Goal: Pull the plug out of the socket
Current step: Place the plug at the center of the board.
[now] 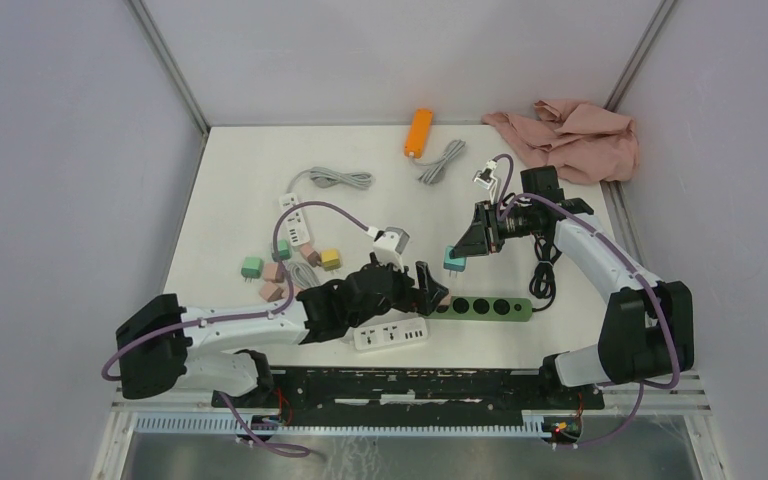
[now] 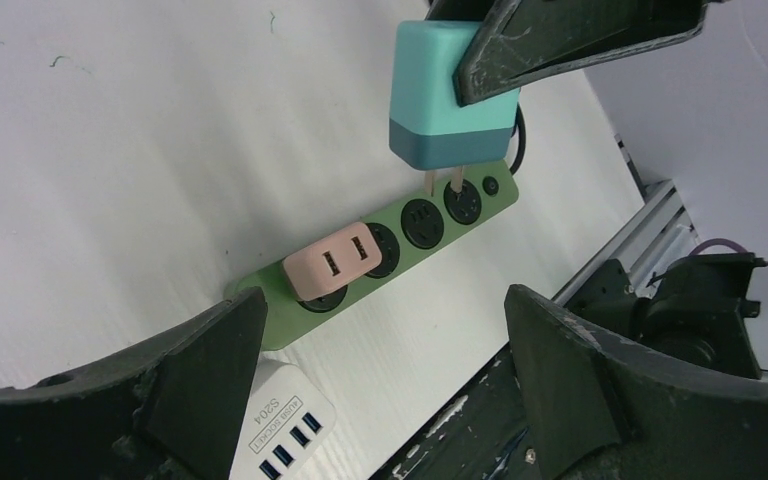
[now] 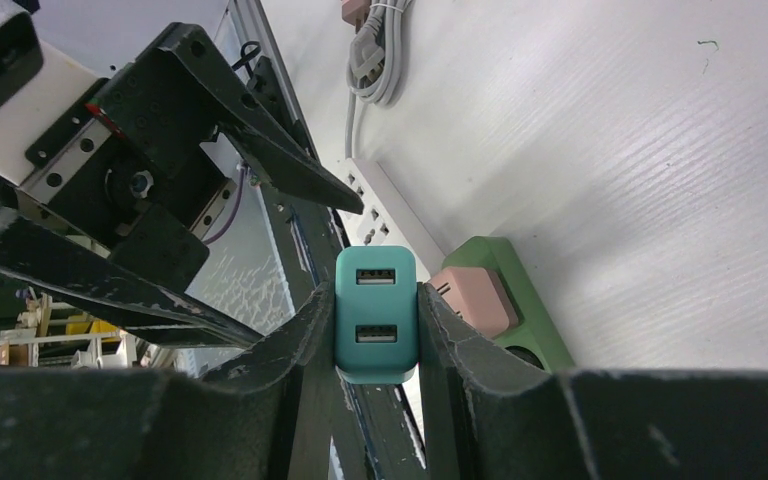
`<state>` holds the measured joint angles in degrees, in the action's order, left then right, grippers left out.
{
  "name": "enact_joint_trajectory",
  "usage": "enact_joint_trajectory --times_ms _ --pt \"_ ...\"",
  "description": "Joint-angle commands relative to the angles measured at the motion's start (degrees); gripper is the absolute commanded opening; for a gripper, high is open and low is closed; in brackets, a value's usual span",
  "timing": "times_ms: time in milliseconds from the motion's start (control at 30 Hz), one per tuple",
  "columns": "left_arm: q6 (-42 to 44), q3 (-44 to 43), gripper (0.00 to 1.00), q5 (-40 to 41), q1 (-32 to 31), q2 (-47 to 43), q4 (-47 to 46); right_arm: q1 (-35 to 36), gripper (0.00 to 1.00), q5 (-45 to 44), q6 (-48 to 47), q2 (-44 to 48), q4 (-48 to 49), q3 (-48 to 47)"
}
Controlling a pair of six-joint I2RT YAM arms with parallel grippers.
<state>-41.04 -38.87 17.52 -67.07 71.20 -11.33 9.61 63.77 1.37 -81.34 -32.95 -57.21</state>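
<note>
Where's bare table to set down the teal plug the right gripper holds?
Bare: the back left corner, beyond the coiled grey cable; also the middle patch between the orange power strip and the yellow adapter. Crowded: the loose plugs beside the white power strip, and around the green power strip.

White table point(image 1: 240, 180) bears green power strip point(image 1: 485, 307), loose adapters point(image 1: 273, 272), pink cloth point(image 1: 572, 138).

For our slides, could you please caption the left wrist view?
Right gripper holds the teal plug, prongs clear of the green power strip; a pink plug plugged in.
</note>
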Motion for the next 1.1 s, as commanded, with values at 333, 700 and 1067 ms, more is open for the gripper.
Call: enact_joint_trajectory --times_ms 333,700,1067 --pt "-1.3 -8.2 0.95 3.6 -0.3 4.8 3.6 -0.3 0.06 0.7 1.6 -0.7 2.3 -0.9" --pt "0.3 -15.5 0.92 6.1 -0.3 12.0 6.3 -0.3 0.07 0.4 2.2 -0.9 2.7 -0.6" --pt "-0.4 -27.1 0.57 13.4 -0.3 21.2 13.4 -0.3 0.07 0.5 2.3 -0.7 2.7 -0.6"
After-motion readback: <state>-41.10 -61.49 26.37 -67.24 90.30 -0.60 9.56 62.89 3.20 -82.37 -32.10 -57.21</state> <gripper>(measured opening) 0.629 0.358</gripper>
